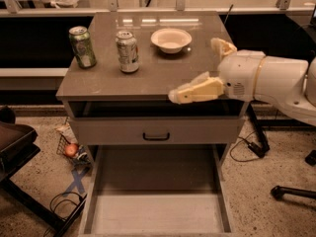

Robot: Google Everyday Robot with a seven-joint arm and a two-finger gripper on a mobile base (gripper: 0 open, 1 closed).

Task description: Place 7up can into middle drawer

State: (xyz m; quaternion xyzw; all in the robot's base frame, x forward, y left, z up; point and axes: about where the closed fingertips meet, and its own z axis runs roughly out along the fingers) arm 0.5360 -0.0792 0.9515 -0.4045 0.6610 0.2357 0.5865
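Standing on a speckled floor (281, 157), the boxy table (163, 78) has a smooth, glossy grey-brown top. Below its grey drawer front (197, 131), the wide, shallow middle drawer (153, 214) is pulled out, its flat pale bottom bare. The cream, wedge-fingered claw (197, 69) hovers over the top's right front edge, spread wide and gripping nothing. Farther back sits a round white bowl (171, 39), then the silvery cylindrical 7up can (127, 52) upright left of centre, a darker green can (82, 47) near its left.
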